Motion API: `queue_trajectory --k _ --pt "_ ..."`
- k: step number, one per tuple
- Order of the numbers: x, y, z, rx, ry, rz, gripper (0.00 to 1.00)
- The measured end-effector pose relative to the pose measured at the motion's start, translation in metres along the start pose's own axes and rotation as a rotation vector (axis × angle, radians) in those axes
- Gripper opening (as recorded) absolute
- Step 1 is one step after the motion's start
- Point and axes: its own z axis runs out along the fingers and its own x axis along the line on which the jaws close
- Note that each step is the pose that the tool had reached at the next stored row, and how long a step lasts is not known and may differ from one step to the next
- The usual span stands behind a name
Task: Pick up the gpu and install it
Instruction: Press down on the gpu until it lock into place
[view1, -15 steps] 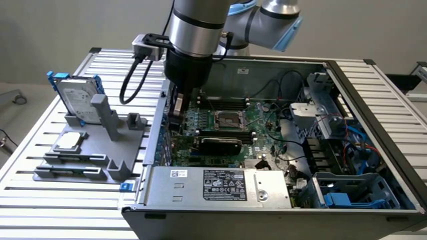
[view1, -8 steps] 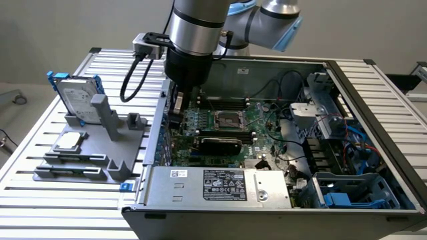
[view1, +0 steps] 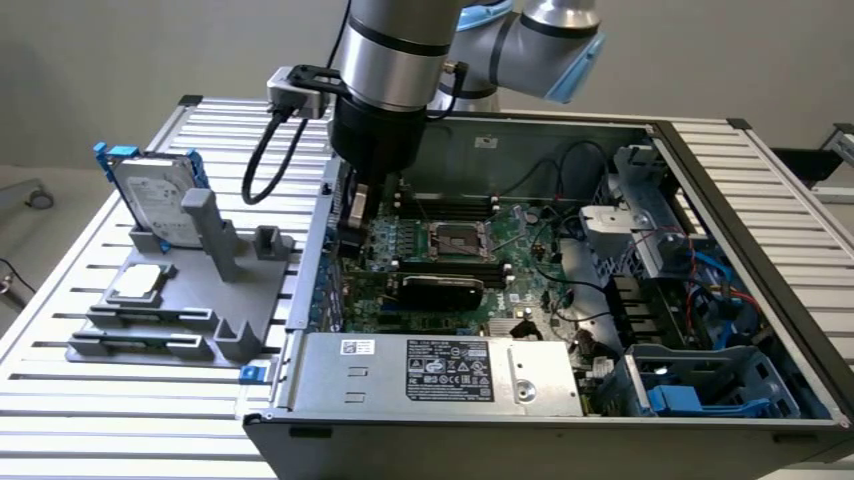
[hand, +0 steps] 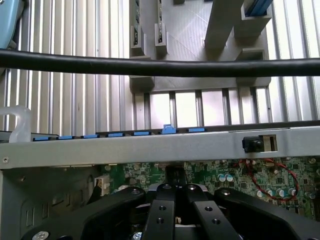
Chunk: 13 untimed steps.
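The gpu (view1: 441, 290), a card with a black rounded shroud on a green board, stands on edge on the motherboard (view1: 527, 235) inside the open computer case (view1: 747, 200). My gripper (view1: 351, 232) hangs at the case's wall on the exterior view's left, a short way from the card's end and apart from the shroud. In the wrist view the black fingers (hand: 161, 210) are pressed together over the green board, just inside the grey case wall (hand: 150, 147) with its row of blue slot clips. The gripper (hand: 175, 192) is shut, and I see nothing between its fingers.
A grey fixture (view1: 174, 300) on the slatted table carries a silver hard drive in a blue frame (view1: 154, 195). The silver labelled power-supply box (view1: 441, 372) fills the case's near side. A black cable (hand: 160, 65) crosses the wrist view. Drive cages and wiring (view1: 667, 300) crowd the case's right.
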Motion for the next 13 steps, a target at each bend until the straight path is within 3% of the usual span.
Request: queue_trajectory --k 3,7,13 --pt "0.0 -0.0001 0.0 0.0002 0.003 0.001 0.11" --pt "0.0002 -0.0001 0.0 0.0007 0.0118 0.003 0.11" --pt "0.0005 -0.0002 0.0002 0.0018 0.0313 0.007 0.11"
